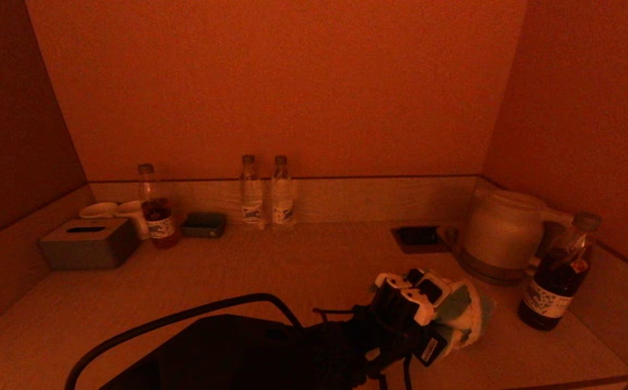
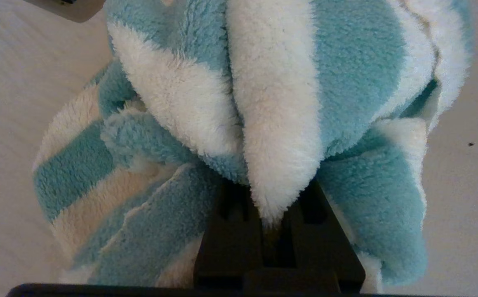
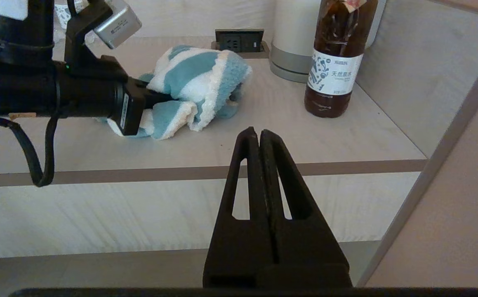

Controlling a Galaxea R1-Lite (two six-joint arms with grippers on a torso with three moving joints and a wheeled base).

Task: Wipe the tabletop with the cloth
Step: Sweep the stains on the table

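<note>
Left pincer (image 2: 278, 231) clamps the striped cloth (image 2: 263, 103) against the worktop (image 3: 346, 128); right pincer (image 3: 259, 136) hangs closed off its front edge.

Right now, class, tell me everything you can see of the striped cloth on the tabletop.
The cloth is fluffy fleece, striped teal and white, bunched into a crumpled heap rather than spread flat. It lies on the pale wood-grain tabletop, towards its right side, in front of the white kettle and apart from the dark drink bottle. The left hand is shut on a fold of it.
</note>
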